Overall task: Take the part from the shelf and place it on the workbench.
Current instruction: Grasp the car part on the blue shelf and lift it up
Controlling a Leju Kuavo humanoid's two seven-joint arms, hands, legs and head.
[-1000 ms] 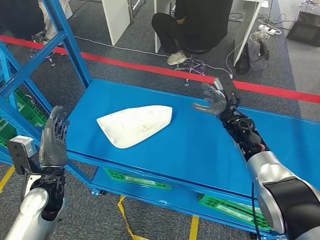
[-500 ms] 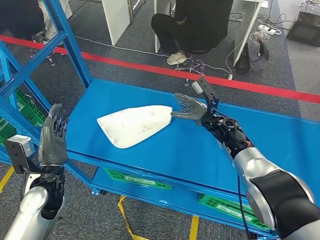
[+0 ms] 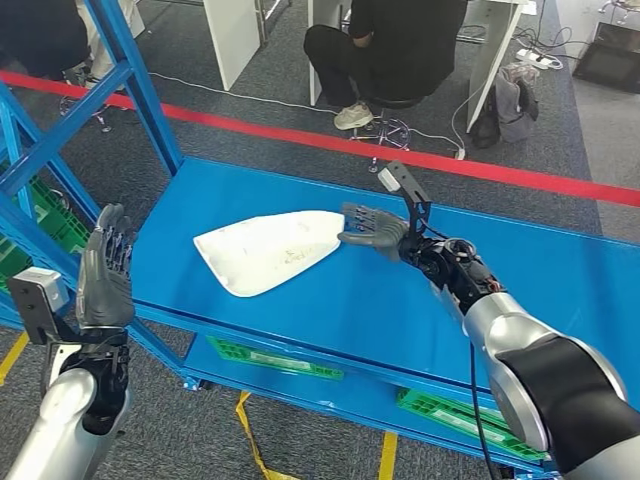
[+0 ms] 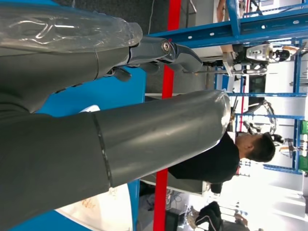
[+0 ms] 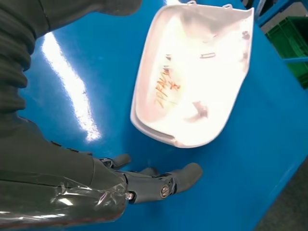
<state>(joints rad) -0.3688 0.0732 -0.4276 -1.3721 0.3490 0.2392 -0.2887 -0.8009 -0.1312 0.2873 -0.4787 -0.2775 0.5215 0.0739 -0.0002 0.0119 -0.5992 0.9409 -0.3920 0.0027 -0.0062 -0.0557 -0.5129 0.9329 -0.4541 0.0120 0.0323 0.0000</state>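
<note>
Blue shelf (image 3: 377,290) carried the white part (image 3: 268,250) mid-surface, toward its left end. We saw right hand (image 3: 373,228) spread, empty, just beside the part's right tip; left hand (image 3: 104,280) raised off the shelf's left front edge, fingers apart, empty. Right wrist view: fingers (image 5: 160,180) near the part's (image 5: 196,77) edge, not touching.

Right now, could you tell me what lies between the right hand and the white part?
Nothing: in the right wrist view, bare blue shelf separates right hand from white part.
</note>
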